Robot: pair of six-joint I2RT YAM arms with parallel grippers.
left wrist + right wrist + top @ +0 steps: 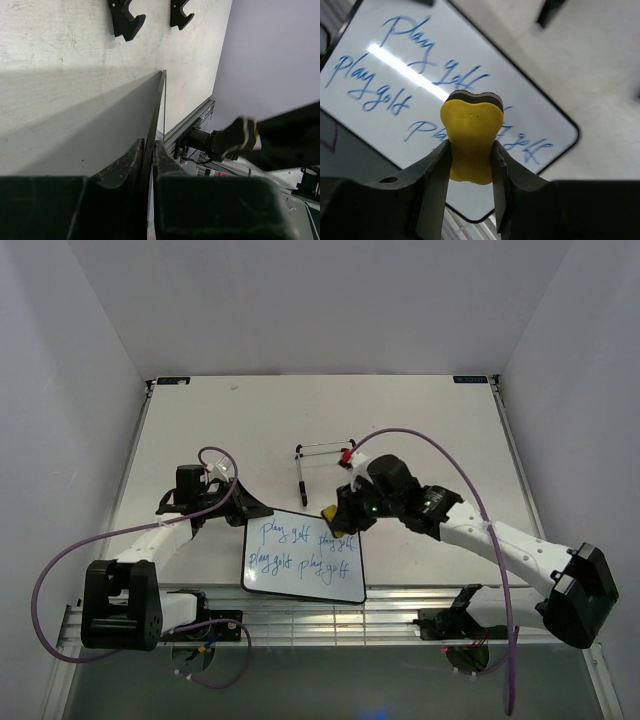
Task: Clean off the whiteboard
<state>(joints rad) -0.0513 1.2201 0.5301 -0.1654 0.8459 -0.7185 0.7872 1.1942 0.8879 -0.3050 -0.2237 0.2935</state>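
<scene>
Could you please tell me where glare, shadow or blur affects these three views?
Right wrist: a bright glare streak crosses the whiteboard, its writing legible; the eraser is sharp. Left wrist: a soft-edged shadow darkens the table, and the right arm beyond is blurred. Top external: evenly lit, sharp.

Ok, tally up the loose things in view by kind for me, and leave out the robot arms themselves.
whiteboard: 1
yellow eraser: 1
wire stand: 1
Total: 3
</scene>
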